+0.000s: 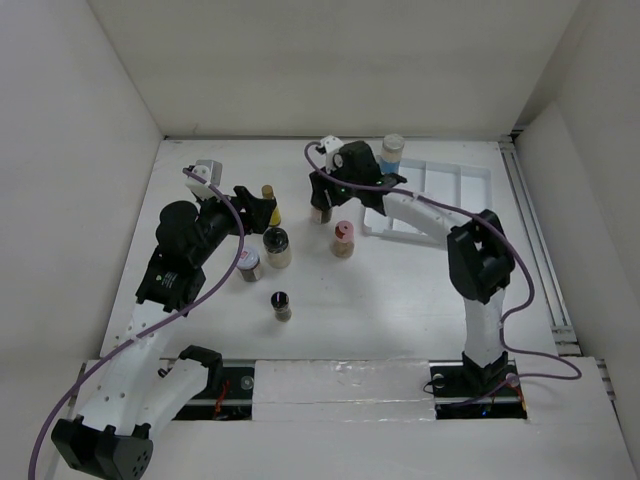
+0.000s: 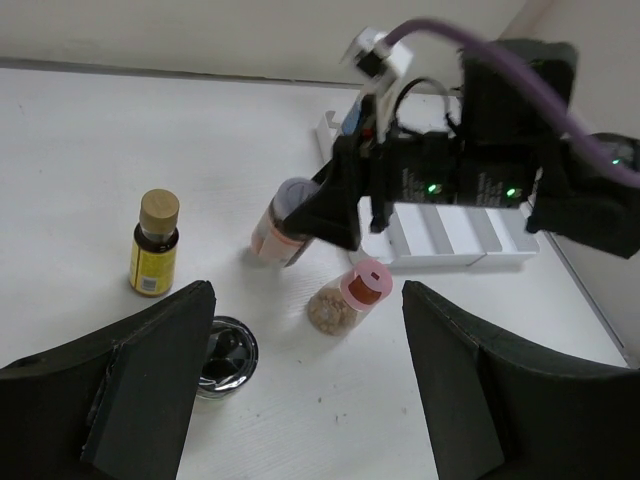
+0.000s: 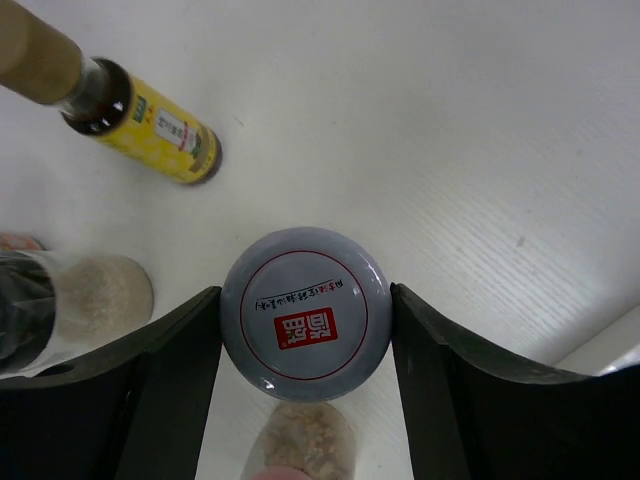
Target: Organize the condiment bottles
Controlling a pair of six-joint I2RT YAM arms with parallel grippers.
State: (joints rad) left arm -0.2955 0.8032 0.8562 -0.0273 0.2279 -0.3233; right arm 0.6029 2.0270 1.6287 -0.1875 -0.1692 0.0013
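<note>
Top: right gripper point(image 1: 322, 204) is pinching a grey-lidded jar point(image 1: 321, 213) mid-table, left of the white tray point(image 1: 470, 178). Left gripper point(image 1: 258, 207) is sitting beside the yellow bottle point(image 1: 271, 206).
Left wrist: left jaws are standing spread, gripping nothing. Silver-lidded jar point(image 2: 226, 356) and pink shaker point(image 2: 346, 299) are standing ahead; the held jar is tilting.
Right wrist: fingers point(image 3: 170, 400) are pressing both sides of the lid.

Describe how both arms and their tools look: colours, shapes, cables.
Left arm and right arm: white lower links, black joint housings, a purple cable looped along each. Left tool and right tool have broad matte-black fingers, with a small white camera block by each. Green lights glow on the right wrist.
</note>
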